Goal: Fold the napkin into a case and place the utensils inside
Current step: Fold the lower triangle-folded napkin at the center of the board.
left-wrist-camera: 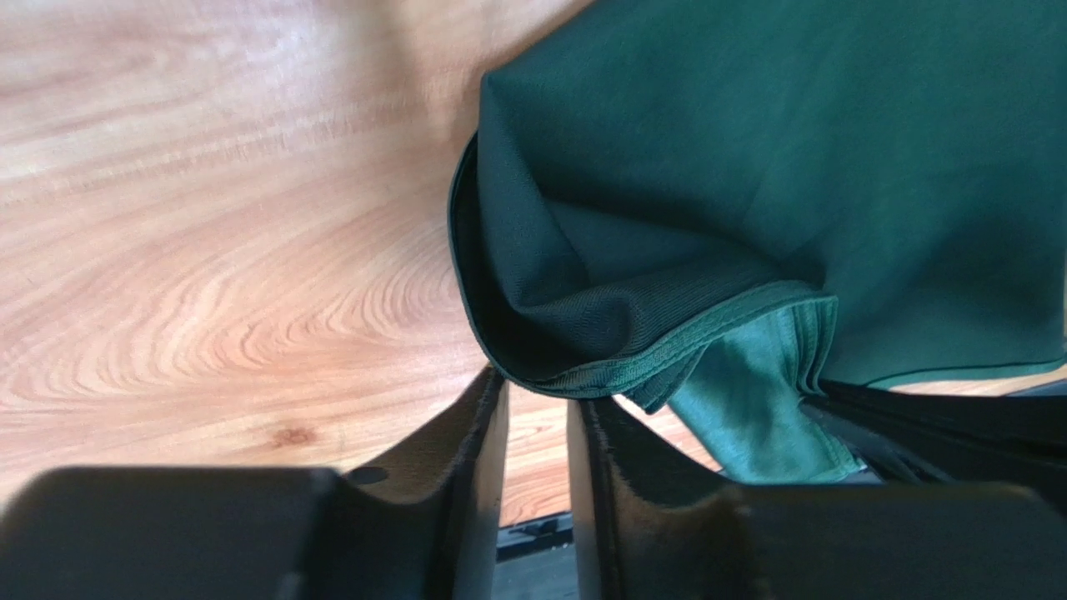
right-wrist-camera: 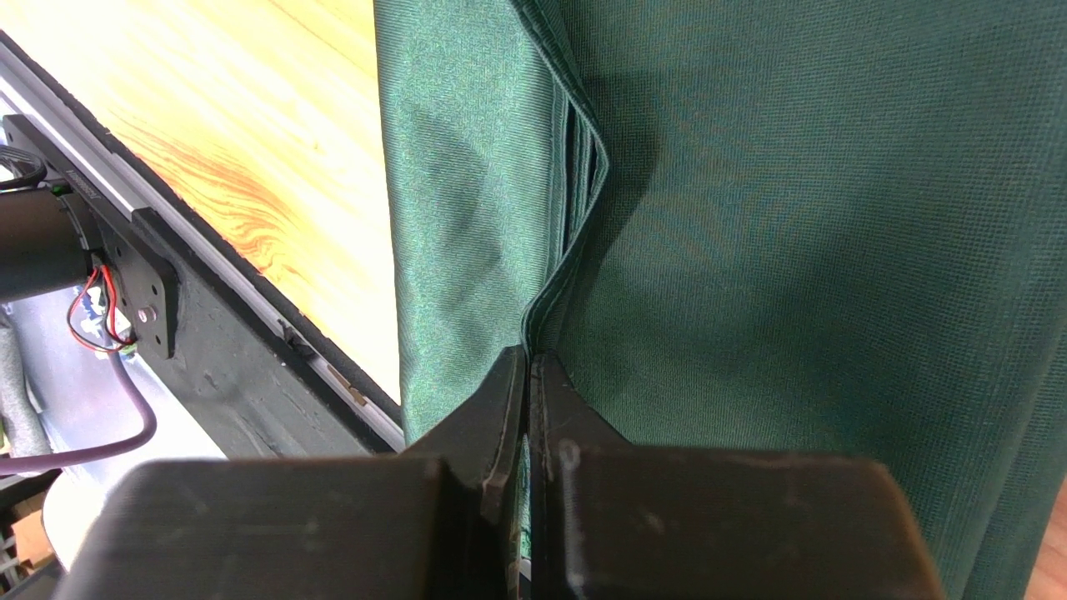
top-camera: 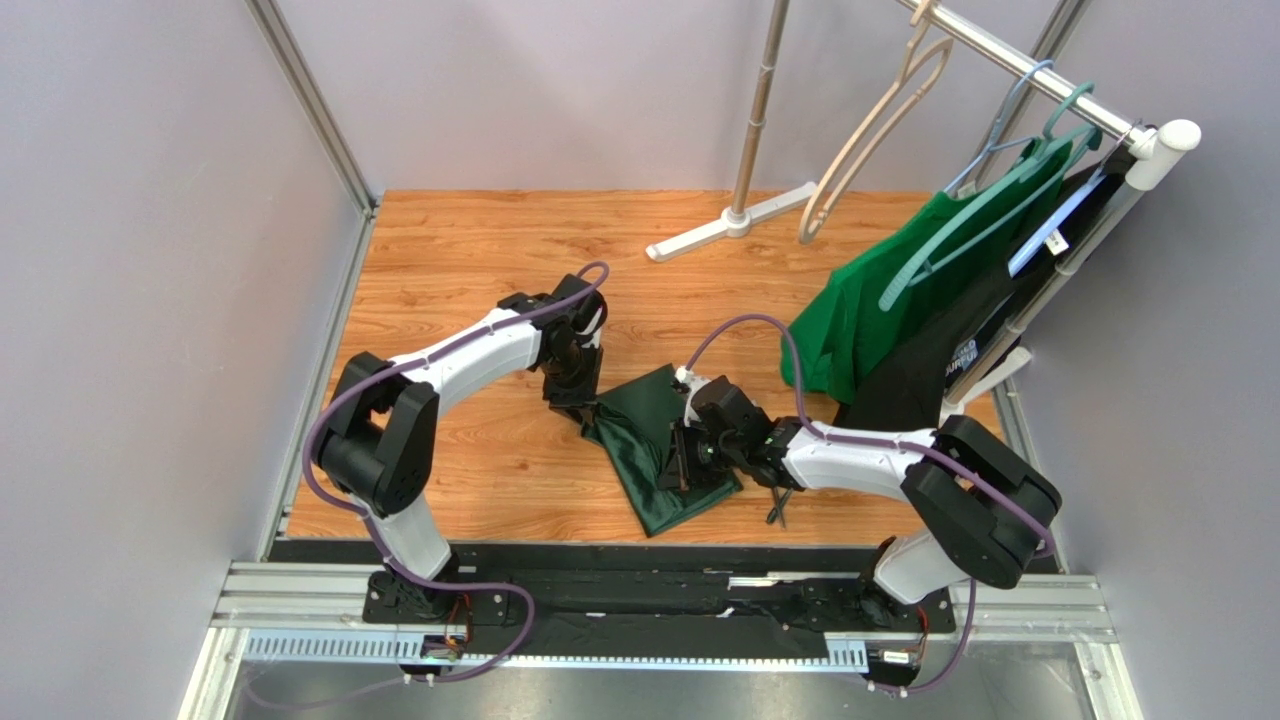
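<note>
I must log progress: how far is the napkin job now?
Done: the napkin is partly folded, layers stacked. In hand: right gripper pinches a folded edge; left gripper, nearly shut, sits at a corner hem. Left: finishing the case, inserting utensils, still on the table.

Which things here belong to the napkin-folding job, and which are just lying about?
Job: napkin, pinched by the right claw; left claw at its hem.
Bystanders: green garment on teal hanger, black garment, empty hanger, clothes rail.
Also for the job: utensils, right of the napkin.

L gripper (left-wrist-camera: 539,394) barely ajar; R gripper (right-wrist-camera: 530,363) closed.
</note>
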You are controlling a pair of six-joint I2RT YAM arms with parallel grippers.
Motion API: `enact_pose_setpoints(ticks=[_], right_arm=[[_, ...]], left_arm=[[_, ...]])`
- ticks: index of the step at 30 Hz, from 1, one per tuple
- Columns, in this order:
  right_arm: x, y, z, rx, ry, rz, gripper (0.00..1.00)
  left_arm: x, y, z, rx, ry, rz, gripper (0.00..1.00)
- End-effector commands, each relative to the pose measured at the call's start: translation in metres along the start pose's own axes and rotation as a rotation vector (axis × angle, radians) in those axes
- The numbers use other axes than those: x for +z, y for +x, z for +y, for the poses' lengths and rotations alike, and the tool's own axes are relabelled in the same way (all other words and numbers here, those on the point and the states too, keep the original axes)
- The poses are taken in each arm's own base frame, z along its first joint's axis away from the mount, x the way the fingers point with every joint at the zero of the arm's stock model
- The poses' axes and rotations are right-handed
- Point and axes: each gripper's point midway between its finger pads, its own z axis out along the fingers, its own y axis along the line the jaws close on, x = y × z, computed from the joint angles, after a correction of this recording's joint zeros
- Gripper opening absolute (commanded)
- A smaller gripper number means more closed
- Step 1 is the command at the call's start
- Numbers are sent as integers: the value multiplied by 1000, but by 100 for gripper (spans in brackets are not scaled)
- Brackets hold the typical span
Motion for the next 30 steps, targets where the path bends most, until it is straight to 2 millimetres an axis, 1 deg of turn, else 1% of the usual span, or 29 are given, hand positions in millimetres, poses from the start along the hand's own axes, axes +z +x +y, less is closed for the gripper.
enact_pose_setpoints(ticks=[1, 3, 4, 9, 10, 11, 14, 19, 20, 25, 27, 30], right_arm=[[-3, -9, 13, 2, -58, -41, 0], [-3, -8, 13, 5, -61, -38, 0], [-3, -6, 13, 5, -64, -32, 0], [-5, -2, 14, 8, -80, -17, 0], [-5, -1, 15, 6, -82, -15, 0], [-5, 0, 14, 8, -85, -10, 0], [-6, 2, 14, 11, -87, -8, 0], [-7, 6, 8, 17, -66, -9, 0], [-6, 6, 6, 18, -63, -8, 0], [-3, 10, 2, 22, -54, 2, 0], [-4, 11, 2, 25, -56, 4, 0], [-6, 15, -1, 20, -43, 12, 0]], left_arm=[[-8, -32, -13, -14, 29, -89, 26], [-7, -36, -17, -17, 36, -93, 19], [-8, -37, -18, -25, 38, -94, 13], [-9, -47, -29, -37, 75, -100, 6], [-8, -47, -33, -39, 93, -92, 6], [-2, -48, -34, -39, 99, -80, 5], [9, -50, -41, -51, 125, -61, 4], [17, -56, -56, -37, 152, -65, 4], [20, -56, -57, -35, 149, -58, 4], [22, -61, -60, -45, 154, -73, 4], [21, -63, -59, -45, 152, -80, 4], [25, -61, -59, -39, 149, -68, 4]])
